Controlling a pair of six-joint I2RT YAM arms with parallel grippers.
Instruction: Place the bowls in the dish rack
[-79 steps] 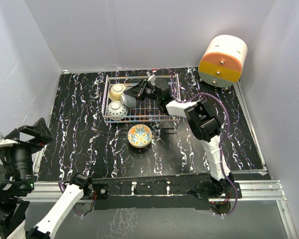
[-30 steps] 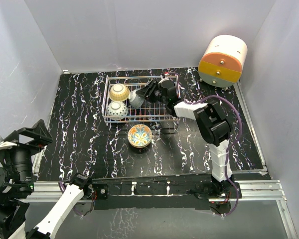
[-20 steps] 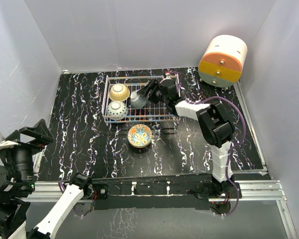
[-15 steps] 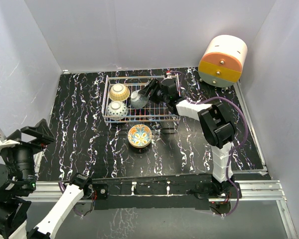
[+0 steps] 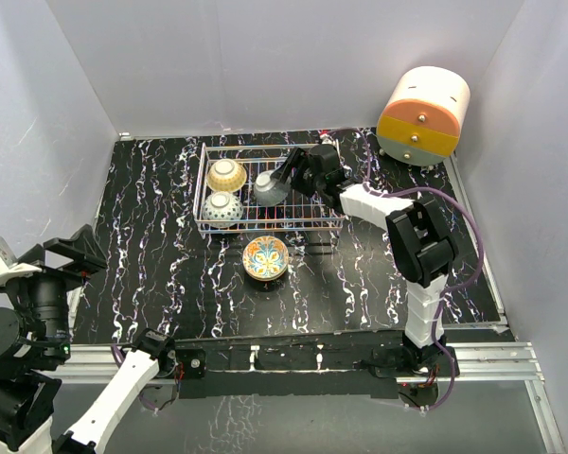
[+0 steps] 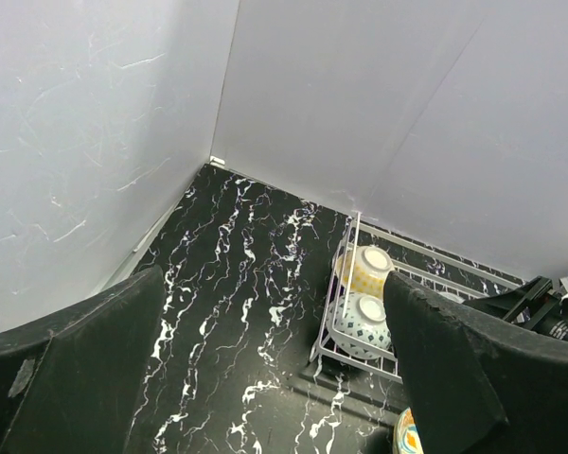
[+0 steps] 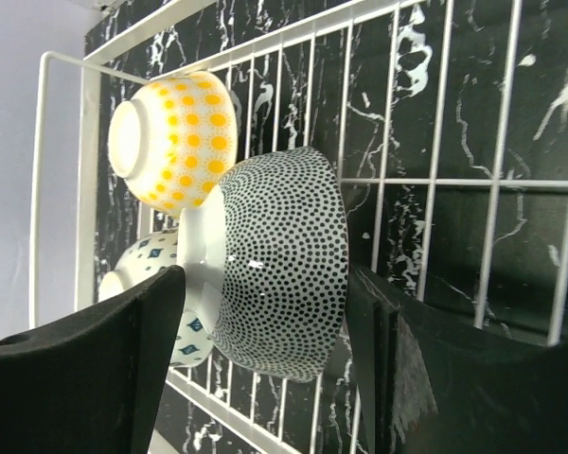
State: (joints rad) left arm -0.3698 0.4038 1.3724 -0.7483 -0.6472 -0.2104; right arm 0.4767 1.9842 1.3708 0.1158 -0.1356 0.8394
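holding the right gripper (image 5: 289, 176) parted around the grey speckled ceramic bowl (image 7: 284, 255); leaving the orange-and-blue floral ceramic bowl (image 5: 265, 257) lying base-ward, nearest this arm.

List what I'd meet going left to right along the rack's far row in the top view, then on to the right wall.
yellow-dotted bowl → grey speckled bowl → right gripper → cream-and-orange drum cabinet

Soft, even white light leaves only faint shadows, the overhead view is crisp, and at my right wrist a small glint sits on the speckled bowl (image 7: 284, 255) while my own fingers (image 7: 76, 388) loom dark and blurred at five and seven o'clock.
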